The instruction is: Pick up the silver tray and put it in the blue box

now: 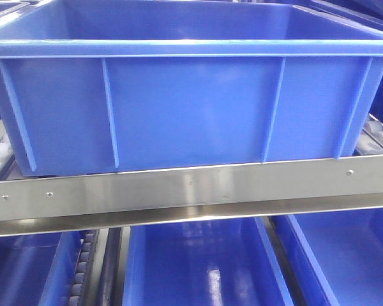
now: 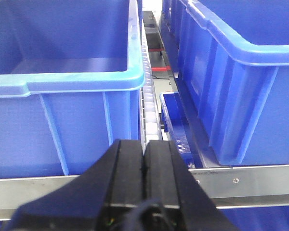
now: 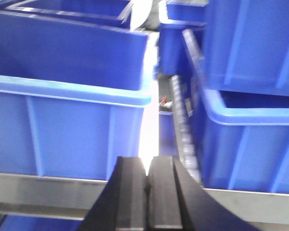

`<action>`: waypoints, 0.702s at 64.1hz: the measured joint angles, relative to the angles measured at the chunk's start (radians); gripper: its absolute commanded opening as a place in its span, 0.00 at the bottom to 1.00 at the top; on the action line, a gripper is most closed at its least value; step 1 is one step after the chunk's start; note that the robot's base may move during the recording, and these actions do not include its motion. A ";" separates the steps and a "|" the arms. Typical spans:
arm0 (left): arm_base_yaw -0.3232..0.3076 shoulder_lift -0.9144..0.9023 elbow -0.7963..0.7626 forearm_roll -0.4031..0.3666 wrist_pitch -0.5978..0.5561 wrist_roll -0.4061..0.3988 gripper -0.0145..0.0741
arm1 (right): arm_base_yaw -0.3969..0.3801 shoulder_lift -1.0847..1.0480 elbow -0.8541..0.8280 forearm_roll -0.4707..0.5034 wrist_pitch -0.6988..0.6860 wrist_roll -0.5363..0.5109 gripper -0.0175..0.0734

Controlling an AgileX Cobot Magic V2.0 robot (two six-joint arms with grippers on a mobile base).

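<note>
My left gripper (image 2: 144, 159) and right gripper (image 3: 148, 175) both pressed together, holding nothing, levelled at the steel rail (image 1: 191, 191) before the blue box (image 1: 191, 108).

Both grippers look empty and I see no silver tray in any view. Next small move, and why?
Probably pull back or pan to find the tray before anything else. The left gripper and right gripper are both shut on nothing, facing the blue box on the metal rail. Every view shows only blue crates and rollers, so there is no grasp target yet.
</note>
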 measured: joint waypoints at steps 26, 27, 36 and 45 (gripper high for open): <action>0.000 0.000 0.000 0.000 -0.002 0.000 0.06 | -0.014 -0.121 0.019 -0.064 0.060 0.006 0.25; 0.000 0.000 0.000 0.000 -0.002 0.000 0.06 | -0.014 -0.121 0.019 -0.064 0.068 0.006 0.25; 0.000 0.000 0.000 0.000 -0.002 0.000 0.06 | -0.020 -0.121 0.019 -0.011 0.113 0.008 0.25; 0.000 0.000 0.000 0.000 -0.002 0.000 0.06 | -0.054 -0.121 0.019 0.008 0.118 0.008 0.25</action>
